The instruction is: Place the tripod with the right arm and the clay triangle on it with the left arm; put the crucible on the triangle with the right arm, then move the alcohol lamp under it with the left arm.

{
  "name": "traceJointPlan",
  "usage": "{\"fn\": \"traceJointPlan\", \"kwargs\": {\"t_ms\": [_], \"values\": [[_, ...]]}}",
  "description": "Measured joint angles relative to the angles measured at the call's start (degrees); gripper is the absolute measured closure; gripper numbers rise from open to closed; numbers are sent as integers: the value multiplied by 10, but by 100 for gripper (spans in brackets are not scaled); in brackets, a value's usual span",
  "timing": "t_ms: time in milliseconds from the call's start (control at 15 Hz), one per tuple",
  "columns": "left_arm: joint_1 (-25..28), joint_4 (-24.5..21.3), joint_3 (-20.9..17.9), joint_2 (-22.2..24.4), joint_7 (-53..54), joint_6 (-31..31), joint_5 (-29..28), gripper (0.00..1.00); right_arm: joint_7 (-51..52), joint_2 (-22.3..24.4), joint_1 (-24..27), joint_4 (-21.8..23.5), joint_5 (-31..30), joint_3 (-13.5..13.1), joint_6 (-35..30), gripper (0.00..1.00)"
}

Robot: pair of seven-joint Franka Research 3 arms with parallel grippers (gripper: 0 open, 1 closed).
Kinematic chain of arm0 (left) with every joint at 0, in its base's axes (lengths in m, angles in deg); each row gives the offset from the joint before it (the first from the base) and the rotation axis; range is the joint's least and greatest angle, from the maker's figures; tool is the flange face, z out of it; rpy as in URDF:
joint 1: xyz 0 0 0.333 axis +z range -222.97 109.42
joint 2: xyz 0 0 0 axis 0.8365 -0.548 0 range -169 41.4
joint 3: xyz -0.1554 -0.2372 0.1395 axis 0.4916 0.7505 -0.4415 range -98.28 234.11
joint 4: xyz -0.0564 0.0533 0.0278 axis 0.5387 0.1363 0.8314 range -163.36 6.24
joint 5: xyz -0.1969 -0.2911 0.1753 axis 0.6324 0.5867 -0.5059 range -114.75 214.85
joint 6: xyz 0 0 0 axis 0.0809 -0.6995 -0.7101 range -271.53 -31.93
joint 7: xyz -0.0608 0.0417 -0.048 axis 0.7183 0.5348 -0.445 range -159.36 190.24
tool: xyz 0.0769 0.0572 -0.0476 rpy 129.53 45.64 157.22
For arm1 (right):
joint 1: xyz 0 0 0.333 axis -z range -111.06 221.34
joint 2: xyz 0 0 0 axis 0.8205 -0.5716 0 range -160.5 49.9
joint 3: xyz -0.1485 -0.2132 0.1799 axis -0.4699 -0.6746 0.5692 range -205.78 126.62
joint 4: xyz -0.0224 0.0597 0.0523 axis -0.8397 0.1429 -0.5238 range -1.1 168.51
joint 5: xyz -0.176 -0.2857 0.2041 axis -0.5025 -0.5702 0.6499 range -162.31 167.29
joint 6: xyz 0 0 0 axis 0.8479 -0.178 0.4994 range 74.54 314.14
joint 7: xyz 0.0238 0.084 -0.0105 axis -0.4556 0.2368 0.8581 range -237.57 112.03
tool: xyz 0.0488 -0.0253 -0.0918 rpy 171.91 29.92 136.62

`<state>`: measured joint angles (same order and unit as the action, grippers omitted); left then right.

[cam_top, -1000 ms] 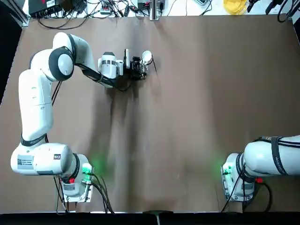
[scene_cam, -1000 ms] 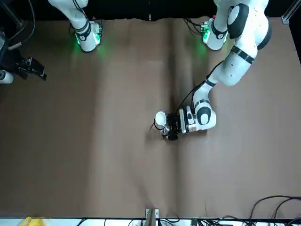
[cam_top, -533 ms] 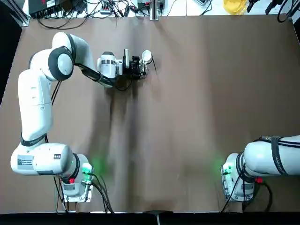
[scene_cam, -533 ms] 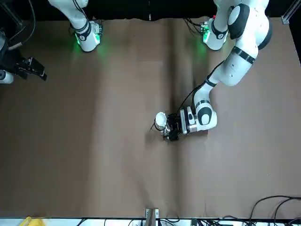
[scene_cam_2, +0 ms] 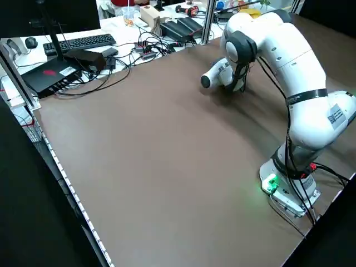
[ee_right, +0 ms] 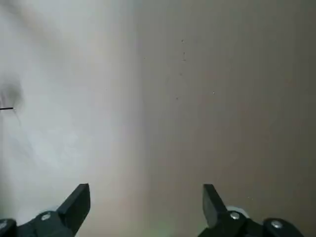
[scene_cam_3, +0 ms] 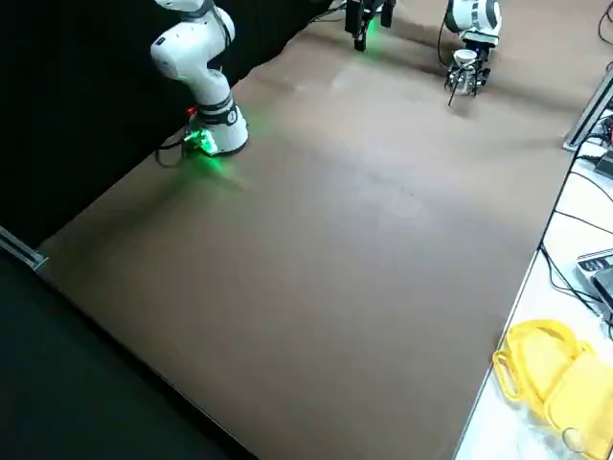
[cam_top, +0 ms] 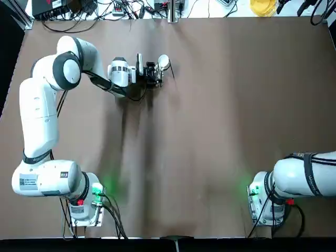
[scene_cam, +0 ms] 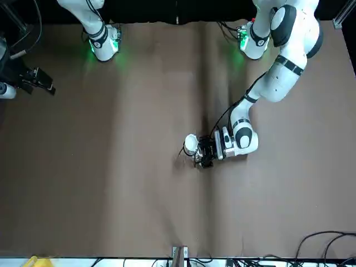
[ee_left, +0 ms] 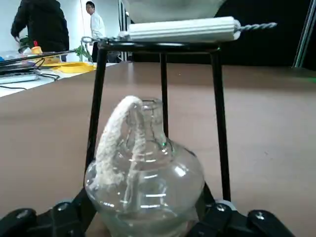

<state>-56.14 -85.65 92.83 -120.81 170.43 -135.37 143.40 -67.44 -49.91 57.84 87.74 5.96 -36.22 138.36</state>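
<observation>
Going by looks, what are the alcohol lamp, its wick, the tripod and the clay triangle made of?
Alcohol lamp: clear glass, seemingly; the table shows through and highlights glint on it. Wick: white fibrous cord, probably cotton. Tripod: thin black rod legs, likely painted metal. Clay triangle: matte white tube, ceramic-looking, on twisted wire ends.

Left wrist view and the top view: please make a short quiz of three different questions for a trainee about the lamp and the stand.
1. True or false: the clay triangle lies on top of the tripod.
2. Which gripper holds the alcohol lamp? A) left B) right
3. Fill in: the right gripper is ____.

Key: 1 true. 2 A, the left gripper, at the tripod on the table's far side. 3 open, over bare table.
</observation>
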Motion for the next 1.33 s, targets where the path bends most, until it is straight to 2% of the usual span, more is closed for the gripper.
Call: {"fn": "traceJointPlan", "kwargs": {"t_ms": [267,400,1333], "values": [[2,2,0,0,0,3,0,9,0,0,0,0,0,0,0,0],[2,2,0,0,0,4,0,1,0,0,0,0,0,0,0,0],[46,-9,0,21,-1,9,-24,1,0,0,0,0,0,0,0,0]]}}
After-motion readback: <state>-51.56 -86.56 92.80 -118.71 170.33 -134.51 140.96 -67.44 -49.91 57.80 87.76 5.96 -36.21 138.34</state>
